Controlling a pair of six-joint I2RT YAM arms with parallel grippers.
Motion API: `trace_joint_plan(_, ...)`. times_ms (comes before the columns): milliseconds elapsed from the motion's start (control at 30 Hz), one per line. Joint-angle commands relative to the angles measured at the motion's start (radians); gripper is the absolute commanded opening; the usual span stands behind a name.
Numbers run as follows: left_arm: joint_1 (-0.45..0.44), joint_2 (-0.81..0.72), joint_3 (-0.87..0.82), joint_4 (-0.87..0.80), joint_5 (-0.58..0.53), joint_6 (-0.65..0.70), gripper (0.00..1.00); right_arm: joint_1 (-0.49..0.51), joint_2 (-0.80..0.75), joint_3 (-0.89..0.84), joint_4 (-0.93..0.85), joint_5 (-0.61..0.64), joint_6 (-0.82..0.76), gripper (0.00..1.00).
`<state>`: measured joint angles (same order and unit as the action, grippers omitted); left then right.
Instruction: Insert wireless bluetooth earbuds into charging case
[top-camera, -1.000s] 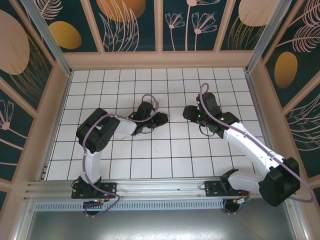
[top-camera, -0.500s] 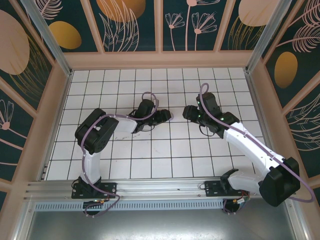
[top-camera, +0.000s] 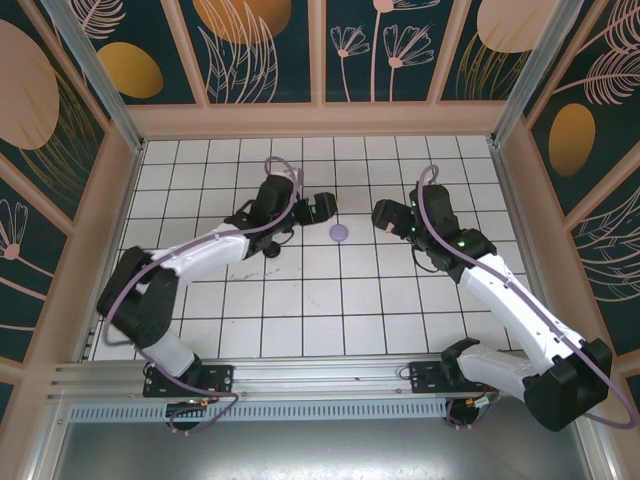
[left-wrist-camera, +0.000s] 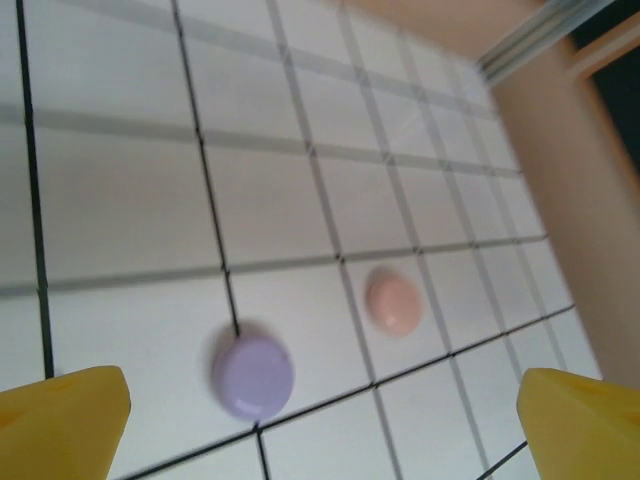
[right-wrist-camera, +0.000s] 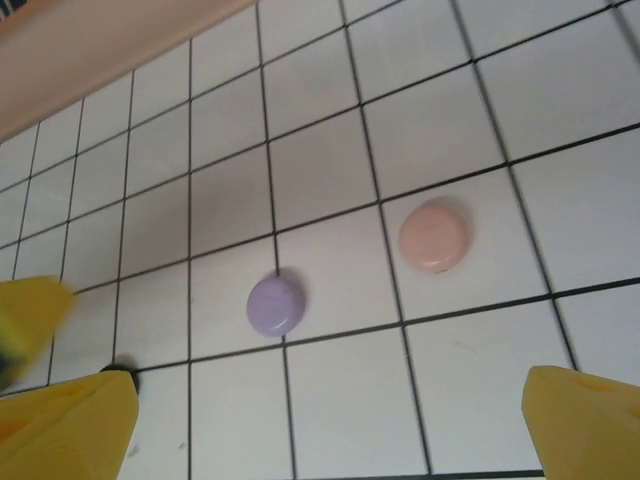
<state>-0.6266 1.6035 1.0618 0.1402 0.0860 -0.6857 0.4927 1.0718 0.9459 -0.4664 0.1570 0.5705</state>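
Note:
The earbuds are out of view. A round lilac case (top-camera: 340, 232) lies shut on the white grid floor between my two grippers. It also appears in the left wrist view (left-wrist-camera: 253, 375) and the right wrist view (right-wrist-camera: 276, 304). A round pink case (left-wrist-camera: 393, 300) lies shut about one tile from it (right-wrist-camera: 433, 236). My left gripper (top-camera: 324, 208) hovers just up-left of the lilac case, open (left-wrist-camera: 320, 430) and empty. My right gripper (top-camera: 384, 215) is to the right of it, also open (right-wrist-camera: 330, 430) and empty.
The white tiled floor (top-camera: 300, 300) is ringed by a low wooden wall (top-camera: 320, 120). A small dark spot (right-wrist-camera: 118, 370) sits on a grid line beside my right gripper's left finger; what it is I cannot tell.
The left arm has stretched out and its gripper has risen toward the far side, uncovering the lilac case. The right gripper has drawn slightly right and away.

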Motion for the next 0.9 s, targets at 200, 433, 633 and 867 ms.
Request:
trace_joint_plan(200,0.008,-0.378,-0.165,0.047,-0.443,0.353,0.99,-0.066,-0.107,-0.028,0.091,0.412,-0.109,0.99)
trace_joint_plan(433,0.008,-0.661,-0.513,0.310,-0.655,0.709,0.99,-0.160,-0.166,-0.278,0.523,0.559,-0.267,0.99)
trace_joint_plan(633,0.147,-0.792,-0.739,0.507,-0.680,0.728,0.99,-0.317,-0.043,-0.406,0.718,0.484,-0.350,0.99)
trace_joint_plan(867,0.347,-0.706,-0.854,0.655,-0.574,0.749,0.99,-0.410,0.166,-0.521,1.043,0.444,-0.343,0.99)
